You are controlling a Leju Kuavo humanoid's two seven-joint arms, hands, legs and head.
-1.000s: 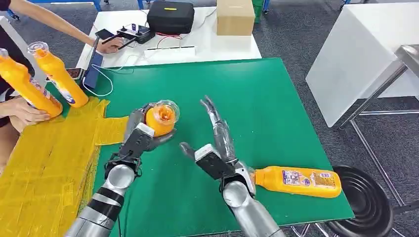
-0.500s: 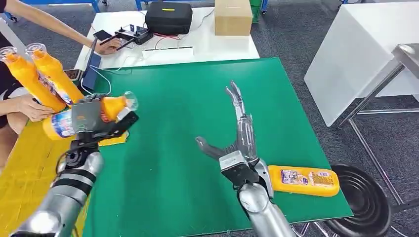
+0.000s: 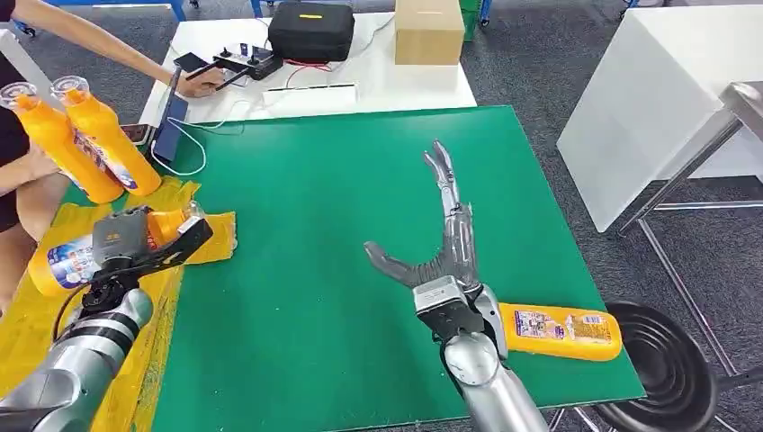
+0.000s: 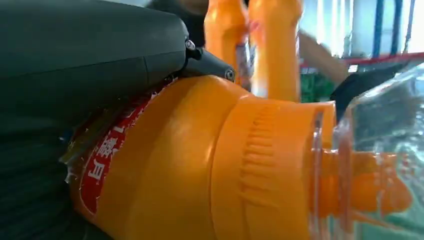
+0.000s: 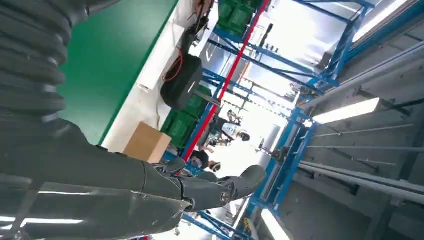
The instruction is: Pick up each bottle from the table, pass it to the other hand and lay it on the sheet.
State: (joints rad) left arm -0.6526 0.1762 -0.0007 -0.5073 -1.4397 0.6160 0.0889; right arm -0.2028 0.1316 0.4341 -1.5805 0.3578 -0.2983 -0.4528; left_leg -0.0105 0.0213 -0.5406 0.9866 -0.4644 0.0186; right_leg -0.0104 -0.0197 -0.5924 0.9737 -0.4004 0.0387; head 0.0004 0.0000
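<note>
Orange plastic bottle with a clear cap and a blue-and-white label (image 3: 90, 255), lying nearly flat in the left hand (image 3: 126, 243), which is wrapped around its middle; cap toward the green table top, base toward the sheet's outer side. The bottle sits low over the yellow crinkled sheet (image 3: 63, 351) at the table's left edge, close to the sheet's inner border; whether it already touches the sheet cannot be told. The horizontal hold suits the task's last step, laying the bottle down on its side. In the left wrist view the bottle's shoulder (image 4: 200, 165) fills the space just beyond the dark hand cover, label against the palm, cap (image 4: 380, 165) pointing away from the hand.

Right hand (image 3: 441, 247): empty, fingers straight and spread, thumb out to the side, raised over the middle of the green table top (image 3: 315, 180), probably because its part in the transfer is done.

Second orange bottle (image 3: 558, 329): lying on its side near the table's front right corner, just beside the right wrist, not yet picked up.

Far left corner: two more orange bottles (image 3: 85, 135) standing upright on the sheet, a person's hand (image 3: 38, 164) behind them. Beyond the far edge, a white table (image 3: 378, 81) carries a black case (image 3: 310, 30) and a cardboard box (image 3: 428, 30).
</note>
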